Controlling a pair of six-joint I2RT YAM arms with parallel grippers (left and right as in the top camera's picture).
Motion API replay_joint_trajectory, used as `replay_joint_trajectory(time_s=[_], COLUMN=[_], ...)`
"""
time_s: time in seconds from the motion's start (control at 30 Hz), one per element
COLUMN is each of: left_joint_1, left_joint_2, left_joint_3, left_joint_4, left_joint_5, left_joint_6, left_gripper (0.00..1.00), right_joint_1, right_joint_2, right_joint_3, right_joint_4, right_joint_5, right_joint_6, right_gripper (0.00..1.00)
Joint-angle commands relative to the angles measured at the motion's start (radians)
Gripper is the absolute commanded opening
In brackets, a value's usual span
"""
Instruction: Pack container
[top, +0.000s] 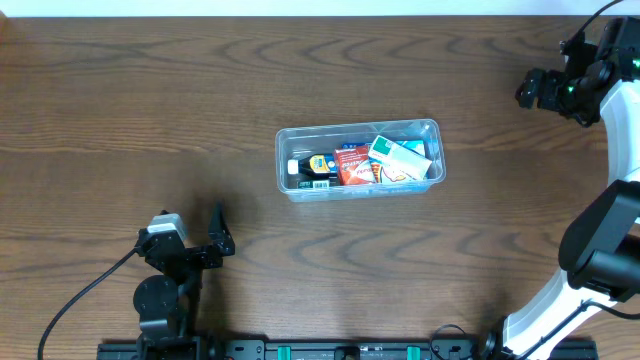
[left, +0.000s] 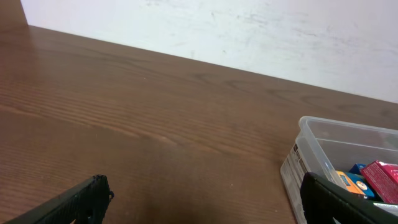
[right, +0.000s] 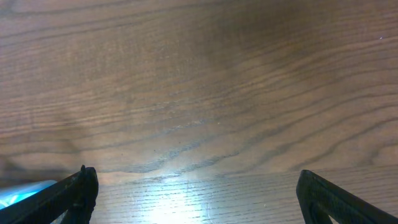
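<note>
A dark brown wood-grain table (top: 120, 100) was seen across the whole overhead view, with a narrow pale strip along its far edge. In the left wrist view a white, lightly scuffed wall (left: 249, 31) was seen rising straight behind that far edge. A bright patch of reflected light was caught on the wood in the right wrist view.

Well to the left of the container and nearer the front edge, the left gripper (top: 222, 232) was seen well above bare wood, its fingers spread wide apart with nothing between them. In its own camera the two dark fingers were framed at the bottom corners. A black cable (top: 80, 300) was trailed from that arm's gripper end toward the lower left.

The container (top: 350, 128), a clear plastic tub with rounded corners and a rim, was placed near the middle of the table, mouth upward. Its long axis was laid left to right, slightly skewed, so that its right end was turned a little toward the far edge. One short end wall (left: 323, 140) was presented to the left wrist camera. Inside it, from left to right, a black item with a yellow label (top: 318, 165), a red packet (top: 352, 165) and a white-and-green box (top: 400, 158) were packed together.

Well to the right of the container and farther back, the right gripper (top: 530, 88) was held above bare wood, fingers parted wide and empty.
</note>
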Motion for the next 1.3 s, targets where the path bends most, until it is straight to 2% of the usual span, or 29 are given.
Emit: replay_joint_trajectory(time_s=[0.0, 0.33, 0.5, 0.7, 0.77, 1.0, 1.27], left_joint_1=[0.005, 0.005, 0.005, 0.005, 0.005, 0.005, 0.005], left_joint_2=[-0.007, -0.007, -0.007, -0.007, -0.007, -0.007, -0.007], left_joint_3=[-0.013, -0.013, -0.013, -0.013, -0.013, -0.013, -0.013], left_joint_4=[-0.039, -0.039, -0.039, -0.039, -0.039, -0.039, -0.039], left_joint_5=[0.011, 0.011, 0.011, 0.011, 0.011, 0.011, 0.011], left_joint_6=[0.002, 0.002, 0.002, 0.002, 0.002, 0.002, 0.002], left_gripper=[0.98, 0.98, 0.98, 0.98, 0.98, 0.98, 0.98], right_joint_1=[0.01, 0.185, 0.287, 0.315, 0.315, 0.312, 0.309], right_joint_2=[-0.09, -0.435, -0.612, -0.824, -0.907, -1.218, -1.511], right_joint_3=[0.014, -0.006, -0.042, -0.22, -0.34, -0.878, -1.36], right_joint_4=[-0.002, -0.001, -0.015, 0.018, 0.113, 0.638, 1.014], right_joint_5=[-0.001, 0.0, 0.061, 0.043, 0.044, 0.03, -0.043], right_joint_6=[0.012, 0.012, -0.055, -0.043, -0.044, -0.044, -0.045], right_gripper=[0.99, 0.99, 0.99, 0.99, 0.99, 0.99, 0.99])
